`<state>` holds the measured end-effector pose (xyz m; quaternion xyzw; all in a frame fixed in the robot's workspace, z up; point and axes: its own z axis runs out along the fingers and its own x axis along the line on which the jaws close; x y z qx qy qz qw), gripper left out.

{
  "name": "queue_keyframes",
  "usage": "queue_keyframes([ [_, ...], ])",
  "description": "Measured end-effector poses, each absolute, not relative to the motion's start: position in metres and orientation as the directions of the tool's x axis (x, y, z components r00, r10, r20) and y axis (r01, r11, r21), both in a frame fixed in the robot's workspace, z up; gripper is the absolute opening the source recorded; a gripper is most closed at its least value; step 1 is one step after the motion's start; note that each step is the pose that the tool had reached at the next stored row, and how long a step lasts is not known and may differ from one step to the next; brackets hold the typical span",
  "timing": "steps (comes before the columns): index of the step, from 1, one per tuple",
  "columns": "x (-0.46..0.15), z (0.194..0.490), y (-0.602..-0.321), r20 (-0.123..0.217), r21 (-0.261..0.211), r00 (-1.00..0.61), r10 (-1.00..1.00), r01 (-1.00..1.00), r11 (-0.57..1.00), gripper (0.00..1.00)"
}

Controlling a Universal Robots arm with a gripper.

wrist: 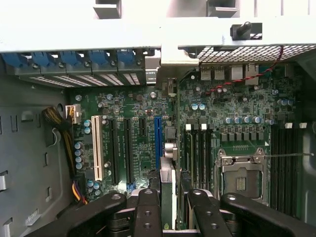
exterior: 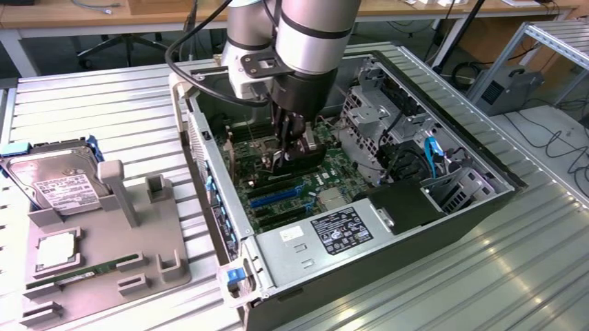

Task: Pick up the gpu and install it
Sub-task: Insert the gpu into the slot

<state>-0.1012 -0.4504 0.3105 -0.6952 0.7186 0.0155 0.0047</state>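
In the wrist view the gripper (wrist: 168,205) has its black fingers (wrist: 147,207) closed on the gpu (wrist: 169,153), held edge-on so only a thin strip and its silver bracket show above the motherboard (wrist: 232,128). In the exterior view the gripper (exterior: 292,155) reaches deep into the open computer case (exterior: 387,241), its fingertips and the card largely hidden. Well apart, towards the exterior view's left, the hard drive (exterior: 57,181) rests on the grey fixture (exterior: 101,269).
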Motion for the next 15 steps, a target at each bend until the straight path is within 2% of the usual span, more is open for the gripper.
queue_keyframes([
  [15, -0.1012, 0.3057, -0.4504, -0.028, 0.016, -0.033, -0.999, -0.999, 0.033, 0.26],
])
